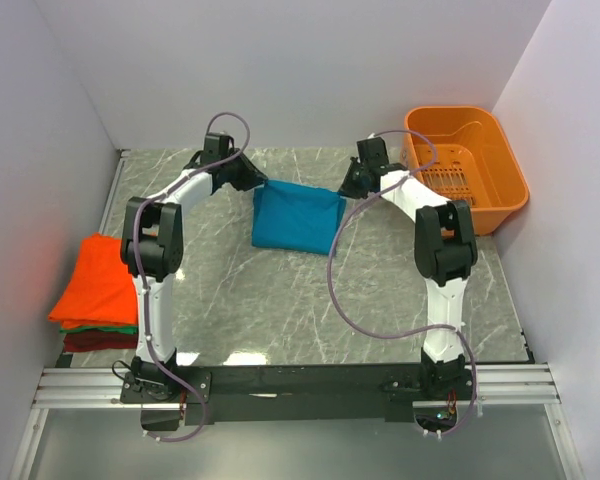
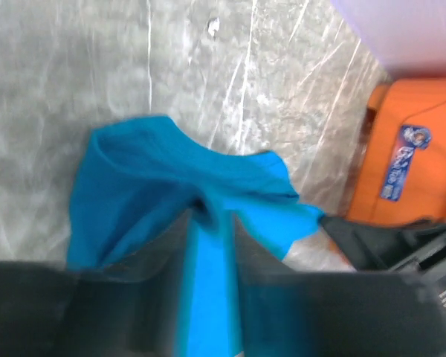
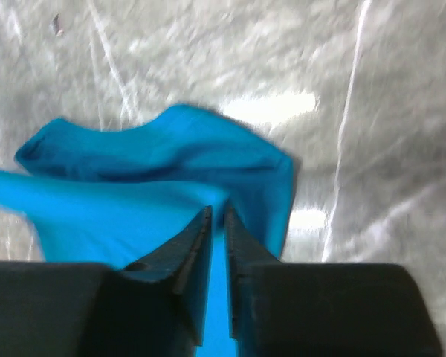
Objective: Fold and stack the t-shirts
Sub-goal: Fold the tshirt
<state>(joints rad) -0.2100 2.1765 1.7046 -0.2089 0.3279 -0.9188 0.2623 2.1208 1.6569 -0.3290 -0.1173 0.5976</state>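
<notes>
Teal t-shirt (image 1: 296,222) between left hand (image 1: 259,185) and right hand (image 1: 343,192), one corner at each.

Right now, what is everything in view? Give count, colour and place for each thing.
teal-blue t-shirt: one, teal-blue, far middle of the table, strung between the two claws
folded t-shirts: one stack, orange over green over dark red, left edge of the table
basket: one, orange plastic, far right corner
table: one, grey marbled
arms: two, white and black, left arm and right arm, both reaching to the far side
left claw: one, black, slightly open at teal cloth
right claw: one, black, closed on teal cloth
</notes>
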